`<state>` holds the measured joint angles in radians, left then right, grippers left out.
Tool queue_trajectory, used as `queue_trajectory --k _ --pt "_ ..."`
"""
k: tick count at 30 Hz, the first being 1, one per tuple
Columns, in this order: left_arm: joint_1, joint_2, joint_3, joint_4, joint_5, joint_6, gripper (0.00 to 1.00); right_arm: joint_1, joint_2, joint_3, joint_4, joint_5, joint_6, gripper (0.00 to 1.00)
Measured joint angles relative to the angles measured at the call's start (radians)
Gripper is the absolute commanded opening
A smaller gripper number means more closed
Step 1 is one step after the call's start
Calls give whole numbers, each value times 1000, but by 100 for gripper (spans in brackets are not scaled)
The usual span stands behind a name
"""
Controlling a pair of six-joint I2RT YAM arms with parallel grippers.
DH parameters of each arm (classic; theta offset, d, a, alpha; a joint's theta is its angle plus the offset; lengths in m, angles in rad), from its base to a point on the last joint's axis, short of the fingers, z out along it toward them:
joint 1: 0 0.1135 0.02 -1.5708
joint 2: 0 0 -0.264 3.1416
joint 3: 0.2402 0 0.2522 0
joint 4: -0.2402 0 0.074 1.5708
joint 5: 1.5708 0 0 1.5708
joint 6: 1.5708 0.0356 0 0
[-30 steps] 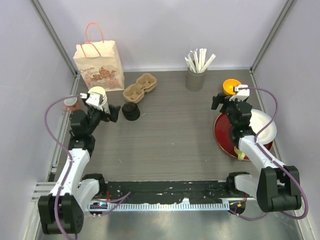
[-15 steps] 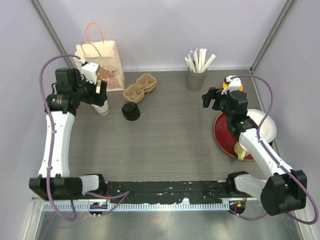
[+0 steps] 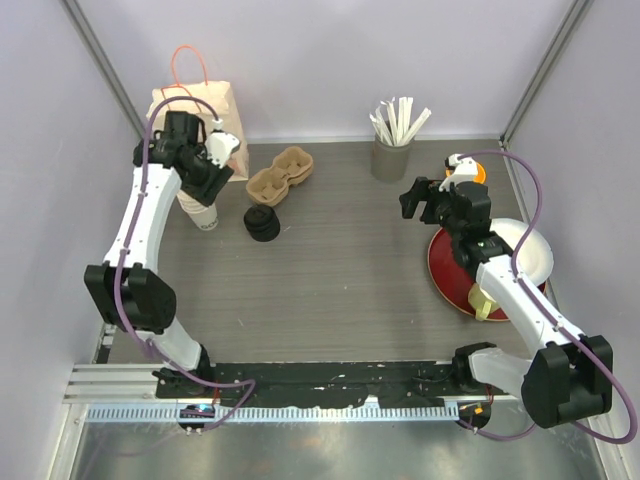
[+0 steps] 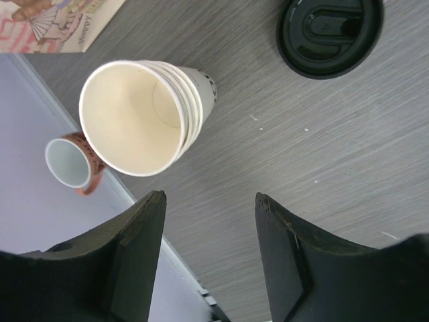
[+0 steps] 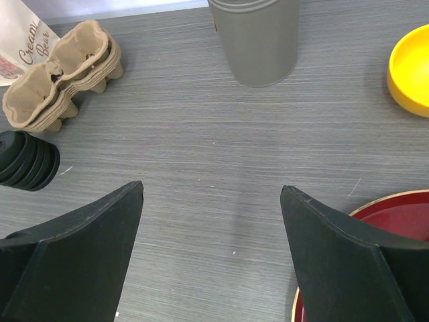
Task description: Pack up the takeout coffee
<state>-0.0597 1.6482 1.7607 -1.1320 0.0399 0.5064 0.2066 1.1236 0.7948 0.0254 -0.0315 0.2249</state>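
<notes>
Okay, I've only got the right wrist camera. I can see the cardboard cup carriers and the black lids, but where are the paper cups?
Observer: A stack of paper cups stands at the table's far left, beside the paper bag and left of those lids.
Operator: Is the left gripper holding one?
Observer: No. The left gripper is open and empty, above bare table next to the stack.
</notes>
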Motion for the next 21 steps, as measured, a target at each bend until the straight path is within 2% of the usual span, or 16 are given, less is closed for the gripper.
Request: queue_trajectory --k 5,8,11,12,15,21 --pt "-16 77 20 25 -55 48 50 3 0 0 -2 8 19 89" --pt "-13 134 27 45 -70 52 49 4 0 0 -7 12 23 89" --pt "-12 174 28 57 -77 51 41 4 0 0 -8 13 24 89" --pt "-12 184 28 61 -81 50 35 4 0 0 -8 19 25 89" --pt "-12 203 39 63 -96 43 31 4 0 0 -9 33 26 89" --pt "-12 206 47 87 -104 27 13 4 0 0 -13 50 26 89"
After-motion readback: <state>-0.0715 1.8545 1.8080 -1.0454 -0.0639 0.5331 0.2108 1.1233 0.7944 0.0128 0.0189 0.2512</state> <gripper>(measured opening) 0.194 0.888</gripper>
